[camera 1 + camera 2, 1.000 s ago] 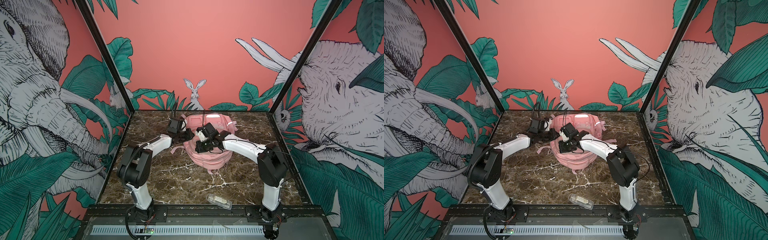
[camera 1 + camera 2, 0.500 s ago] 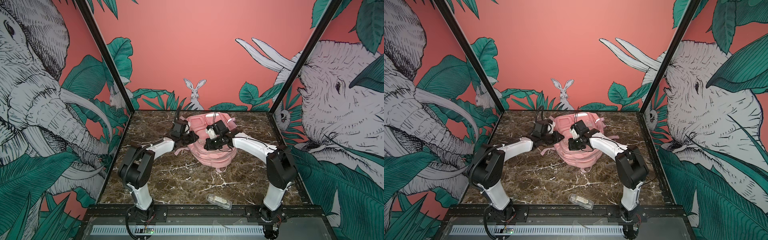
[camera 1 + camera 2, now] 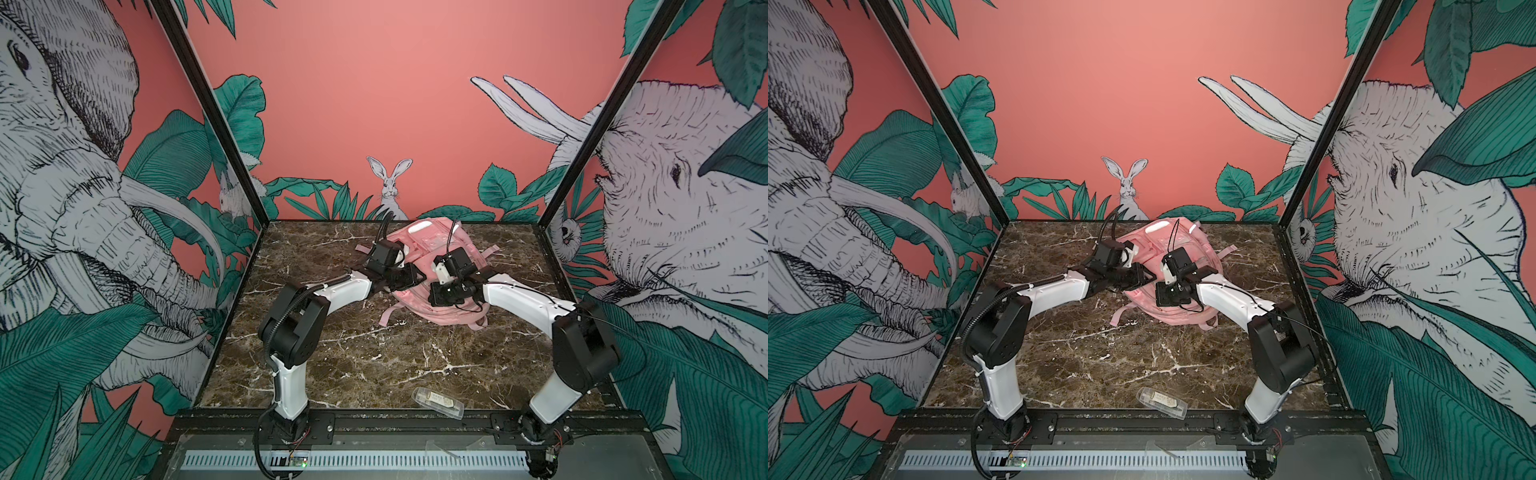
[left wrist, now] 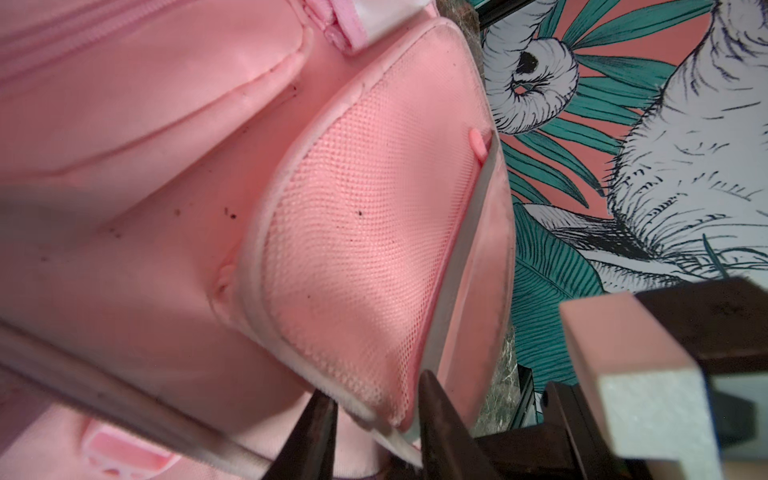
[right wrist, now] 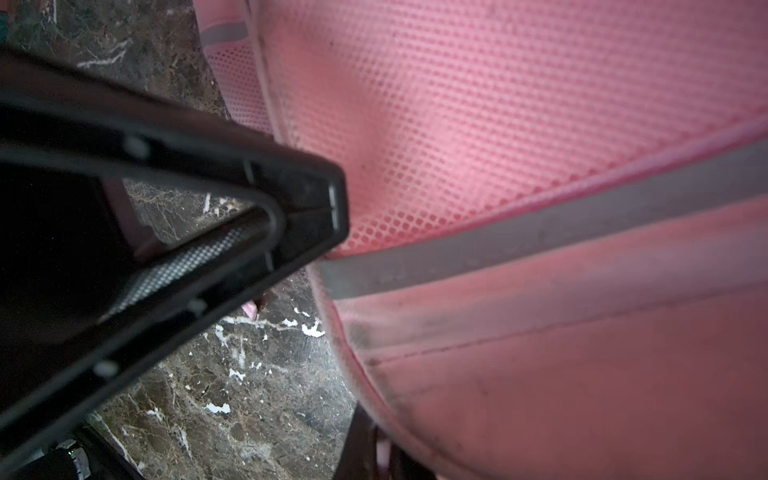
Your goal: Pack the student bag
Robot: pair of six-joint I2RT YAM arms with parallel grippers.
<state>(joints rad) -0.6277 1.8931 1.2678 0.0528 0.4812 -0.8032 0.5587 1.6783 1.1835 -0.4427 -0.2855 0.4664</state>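
The student bag [image 3: 451, 309] [image 3: 1169, 311], a soft pink backpack, lies at the back middle of the marble table in both top views. My left gripper [image 3: 415, 276] [image 3: 1144, 276] is at its left side. In the left wrist view the left gripper [image 4: 374, 395] is open, its fingers [image 4: 436, 415] apart on either side of the white-trimmed corner of the mesh side pocket [image 4: 365, 232]. My right gripper [image 3: 434, 295] [image 5: 374, 453] is shut on a pale pink bit of the bag's lower edge, under a grey strip [image 5: 540, 237].
A clear plastic case [image 3: 436, 402] [image 3: 1160, 401] lies near the table's front edge. A loose pink strap [image 3: 388, 316] trails from the bag over the marble. The two wrists stand close together above the bag. Patterned walls close in the table on three sides.
Both arms and the bag have shifted to the right. The left gripper's jaws have parted around the pocket corner. The right gripper has stayed shut.
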